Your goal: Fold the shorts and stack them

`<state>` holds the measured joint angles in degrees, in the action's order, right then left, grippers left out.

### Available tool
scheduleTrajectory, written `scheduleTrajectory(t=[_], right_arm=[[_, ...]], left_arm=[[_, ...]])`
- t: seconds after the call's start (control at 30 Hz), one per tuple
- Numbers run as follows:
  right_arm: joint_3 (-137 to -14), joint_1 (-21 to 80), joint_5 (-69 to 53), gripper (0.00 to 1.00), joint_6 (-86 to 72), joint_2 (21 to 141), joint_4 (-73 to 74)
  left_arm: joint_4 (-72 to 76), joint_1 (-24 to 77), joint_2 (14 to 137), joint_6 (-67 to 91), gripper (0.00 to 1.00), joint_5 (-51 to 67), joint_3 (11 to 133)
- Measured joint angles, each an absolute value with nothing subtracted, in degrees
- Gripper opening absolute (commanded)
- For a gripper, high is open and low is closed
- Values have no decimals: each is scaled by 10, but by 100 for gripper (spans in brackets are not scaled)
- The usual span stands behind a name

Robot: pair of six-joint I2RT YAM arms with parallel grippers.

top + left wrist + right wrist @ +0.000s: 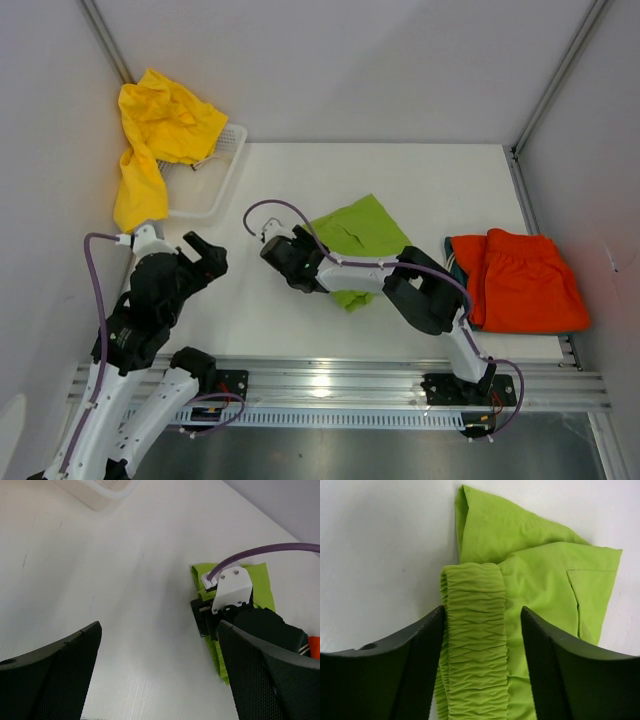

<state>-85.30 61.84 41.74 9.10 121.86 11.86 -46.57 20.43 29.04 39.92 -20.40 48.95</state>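
Lime green shorts lie mid-table, partly folded. My right gripper is at their left edge, open, its jaws set either side of the ruched elastic waistband, which touches the left finger. In the right wrist view the gripper is over the green fabric. My left gripper is open and empty above bare table, left of the green shorts. Folded orange-red shorts lie at the right on a dark teal pair. Yellow shorts hang over the basket.
The white plastic basket stands at the back left, by the left wall; its corner shows in the left wrist view. Walls enclose the table on three sides. A metal rail runs along the near edge.
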Motion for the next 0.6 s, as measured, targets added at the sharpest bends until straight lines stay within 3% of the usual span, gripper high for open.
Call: scheduleTrajectory(t=[0.17,0.37,0.5,0.57,0.6], right_arm=[[-876,619,458,57,100,1243,107],[-883,617,483,41,108,1245,98],[-910,612,496,20,112,1261,94],[-922,606,499,2,112,1268,96],[-928,602,501,0,113,1272,97]], left_arm=[[-480,204,275,399,99,-209,490],[-488,204,274,398,99,-213,490],[-488,204,274,394,99,-213,490],[-488,204,274,394,99,-213,490],[-488,204,274,394,99,-213,490]])
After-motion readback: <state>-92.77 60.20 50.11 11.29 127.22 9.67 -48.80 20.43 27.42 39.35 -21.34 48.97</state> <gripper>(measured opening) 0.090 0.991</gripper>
